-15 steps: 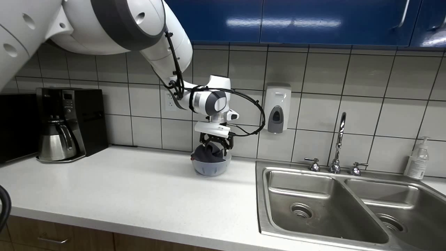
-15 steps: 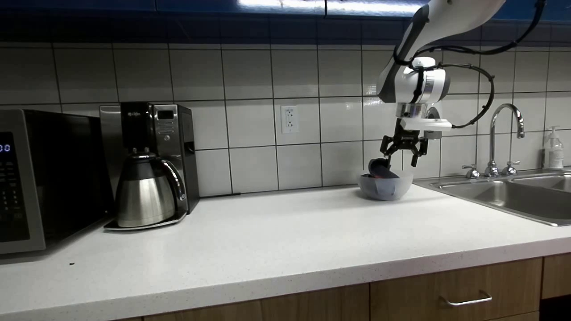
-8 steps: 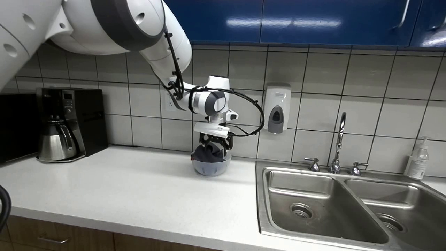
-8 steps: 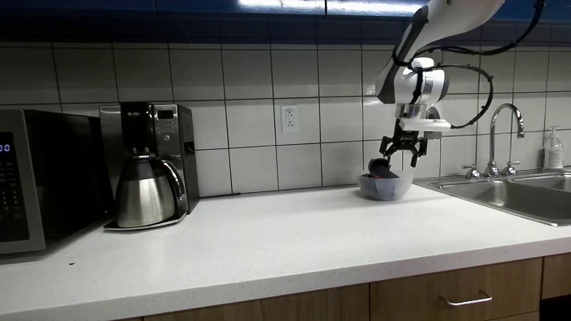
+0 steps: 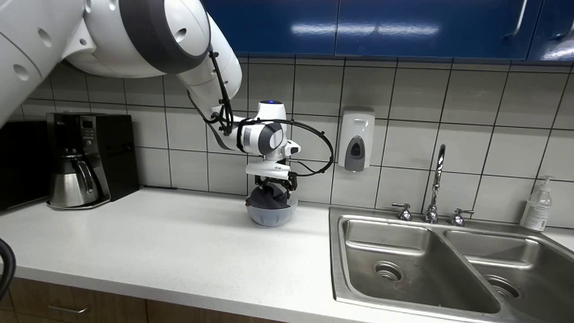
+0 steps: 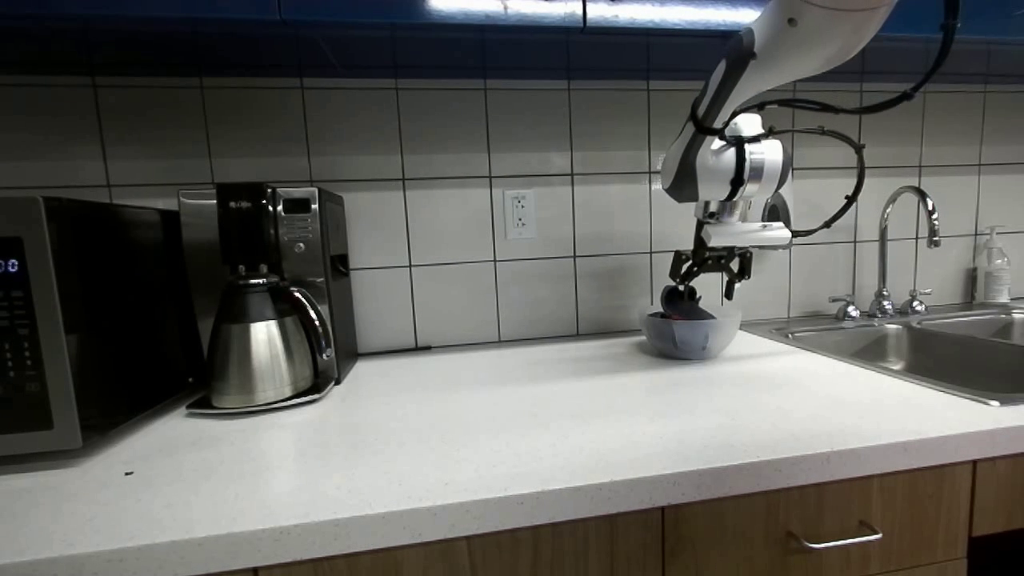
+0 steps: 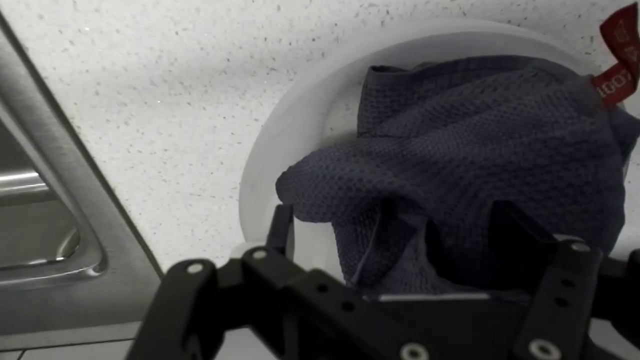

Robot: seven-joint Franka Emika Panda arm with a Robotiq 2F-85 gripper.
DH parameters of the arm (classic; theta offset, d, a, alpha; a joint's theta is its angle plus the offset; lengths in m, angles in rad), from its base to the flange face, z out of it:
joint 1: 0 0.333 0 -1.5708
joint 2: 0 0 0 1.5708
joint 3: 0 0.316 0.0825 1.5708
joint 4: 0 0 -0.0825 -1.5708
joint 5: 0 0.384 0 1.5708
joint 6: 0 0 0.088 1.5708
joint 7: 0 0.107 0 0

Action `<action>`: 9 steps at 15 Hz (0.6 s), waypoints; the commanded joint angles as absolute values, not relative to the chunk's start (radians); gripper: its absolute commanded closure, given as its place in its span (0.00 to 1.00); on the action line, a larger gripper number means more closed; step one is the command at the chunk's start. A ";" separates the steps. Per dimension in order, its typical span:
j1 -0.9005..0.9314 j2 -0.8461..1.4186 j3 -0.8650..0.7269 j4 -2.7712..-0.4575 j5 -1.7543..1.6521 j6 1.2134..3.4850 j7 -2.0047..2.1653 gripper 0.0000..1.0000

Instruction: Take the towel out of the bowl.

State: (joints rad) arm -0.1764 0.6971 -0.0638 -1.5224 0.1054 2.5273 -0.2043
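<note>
Our tool [image 7: 394, 214] hangs over the bowl [image 5: 271, 217], fingers [image 7: 281, 231] spread. We see the towel [image 7: 475, 150] bunched inside, the sink [image 5: 339, 262] and tiled wall [image 5: 184, 134] near, the coffee maker [image 6: 300, 260] well apart along the desk [image 5: 157, 242].

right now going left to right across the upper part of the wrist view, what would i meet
Sink, speckled white counter, left wall of the bowl, dark towel, red tag at the towel's right side.

Tiled wall [image 5: 318, 85] with blue cabinets [image 5: 448, 18] above.
In an exterior view, reflected light [image 5: 408, 29] streaks the cabinets, upper right; a white desk [image 5: 202, 242] spans lower centre, with wooden drawers [image 5: 49, 294] beneath, lower left.
</note>
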 commanded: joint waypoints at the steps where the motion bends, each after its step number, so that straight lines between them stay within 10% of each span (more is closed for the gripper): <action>1: -0.183 0.729 -0.056 -1.489 0.081 2.547 -0.182 0.00; 9: -0.189 0.787 -0.048 -1.443 0.082 2.592 -0.193 0.00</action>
